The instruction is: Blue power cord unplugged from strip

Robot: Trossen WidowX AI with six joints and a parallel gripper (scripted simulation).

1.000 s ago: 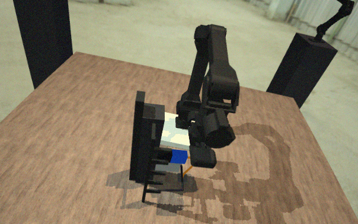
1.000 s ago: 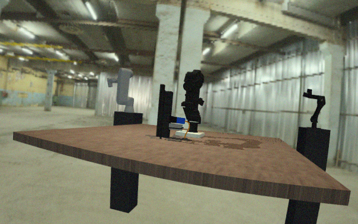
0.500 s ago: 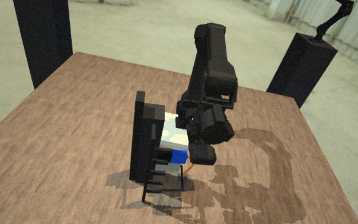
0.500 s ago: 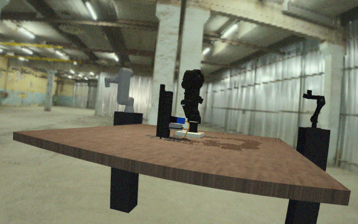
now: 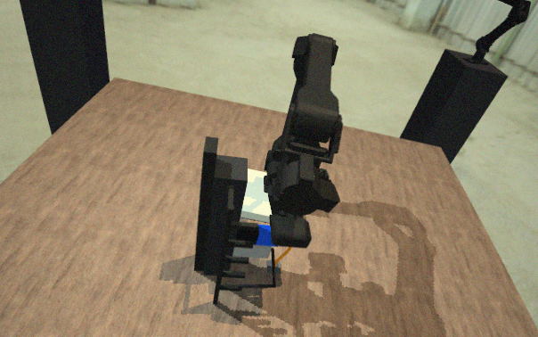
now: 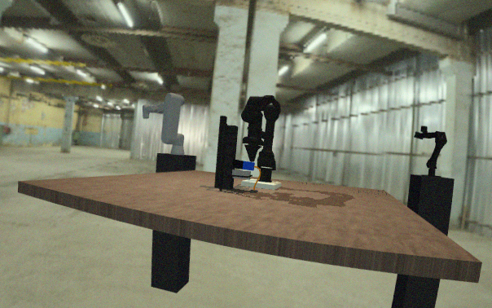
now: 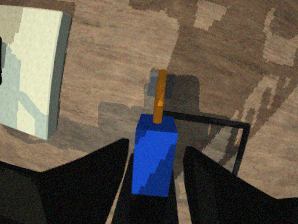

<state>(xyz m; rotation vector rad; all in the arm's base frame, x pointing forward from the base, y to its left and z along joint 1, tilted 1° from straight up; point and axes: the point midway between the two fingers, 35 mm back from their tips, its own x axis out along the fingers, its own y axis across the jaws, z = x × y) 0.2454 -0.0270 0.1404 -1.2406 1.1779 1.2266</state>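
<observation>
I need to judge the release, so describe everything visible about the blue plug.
The blue plug is a plain, matte, box-shaped block with an orange cord leaving its far end. It lies lengthwise between the dark fingers of the gripper, with slim gaps showing on both sides, so the gripper looks open. From the side, it sits level above the table, beside the black upright strip; whether it is seated is unclear.

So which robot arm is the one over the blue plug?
The black arm standing on the white base, its pincer open around the blue plug. The grey arm and the small black arm stand off the table on dark blocks.
</observation>
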